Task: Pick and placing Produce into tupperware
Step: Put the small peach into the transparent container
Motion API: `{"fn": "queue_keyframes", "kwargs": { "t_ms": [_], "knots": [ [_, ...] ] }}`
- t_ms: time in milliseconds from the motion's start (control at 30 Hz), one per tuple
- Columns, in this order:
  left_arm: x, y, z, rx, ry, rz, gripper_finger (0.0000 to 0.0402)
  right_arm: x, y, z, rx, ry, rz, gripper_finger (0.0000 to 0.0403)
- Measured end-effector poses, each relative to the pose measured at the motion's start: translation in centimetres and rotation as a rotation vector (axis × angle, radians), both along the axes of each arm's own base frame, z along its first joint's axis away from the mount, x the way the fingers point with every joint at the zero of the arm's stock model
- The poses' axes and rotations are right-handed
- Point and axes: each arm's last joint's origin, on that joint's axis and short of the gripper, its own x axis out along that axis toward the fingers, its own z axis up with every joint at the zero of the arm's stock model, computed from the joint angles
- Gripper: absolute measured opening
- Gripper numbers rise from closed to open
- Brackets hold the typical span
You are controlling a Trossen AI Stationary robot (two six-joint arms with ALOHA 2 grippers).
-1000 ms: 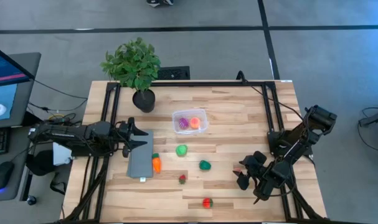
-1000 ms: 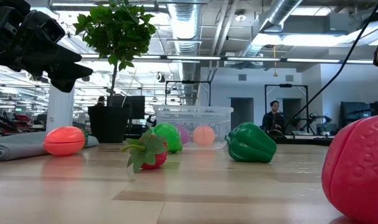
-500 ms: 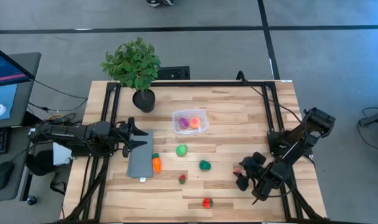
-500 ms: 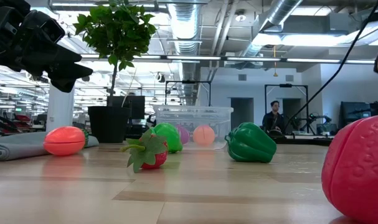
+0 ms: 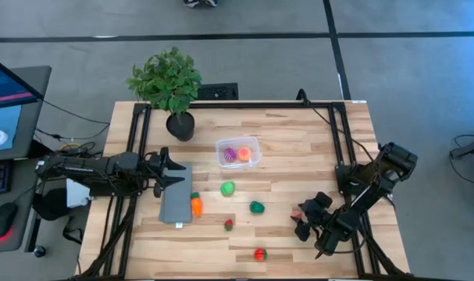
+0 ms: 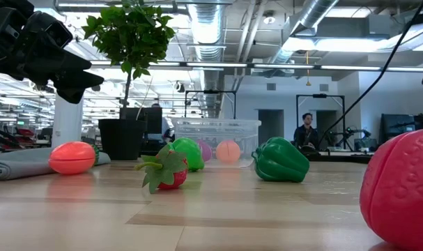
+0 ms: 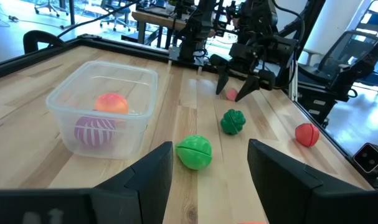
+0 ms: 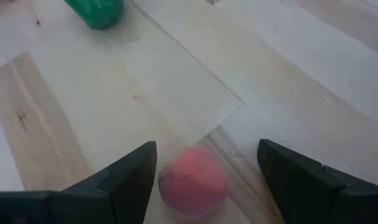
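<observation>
Straddling a pink fruit (image 8: 193, 180), right gripper (image 5: 304, 221) jaws apart near the table (image 5: 299, 140) right edge. Left gripper (image 5: 170, 174) jaws apart, empty, over grey slab (image 5: 176, 204). Tupperware (image 5: 238, 152) mid-table holds two pieces; open wood around it.

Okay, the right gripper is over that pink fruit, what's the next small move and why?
Probably lower the right gripper straight down until its fingers flank the pink fruit, then close. Its jaws stand open with the fruit lying on the table between and just ahead of them, not yet gripped. The tupperware already holds two pieces, so this one likely goes there next.
</observation>
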Motion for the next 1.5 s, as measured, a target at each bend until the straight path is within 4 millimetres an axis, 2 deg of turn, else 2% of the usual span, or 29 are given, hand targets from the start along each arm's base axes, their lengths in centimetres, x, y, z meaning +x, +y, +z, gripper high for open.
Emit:
{"fn": "queue_keyframes", "kwargs": {
  "t_ms": [200,533,1067,1500],
  "knots": [
    [0.00,0.00,0.01,0.000,0.000,0.000,0.0197,-0.02,-0.01,-0.02,0.001,0.007,0.000,0.0297],
    [0.00,0.00,0.01,0.000,0.000,0.000,0.0197,-0.10,-0.11,-0.08,-0.005,0.015,-0.002,0.0251],
    [0.00,0.00,-0.01,0.000,0.000,0.000,0.0197,-0.13,-0.17,-0.12,-0.009,0.014,-0.003,0.0138],
    [0.00,0.00,-0.01,0.001,0.000,0.000,0.0197,0.05,0.05,0.04,-0.004,0.006,-0.005,0.0141]
  ]
}}
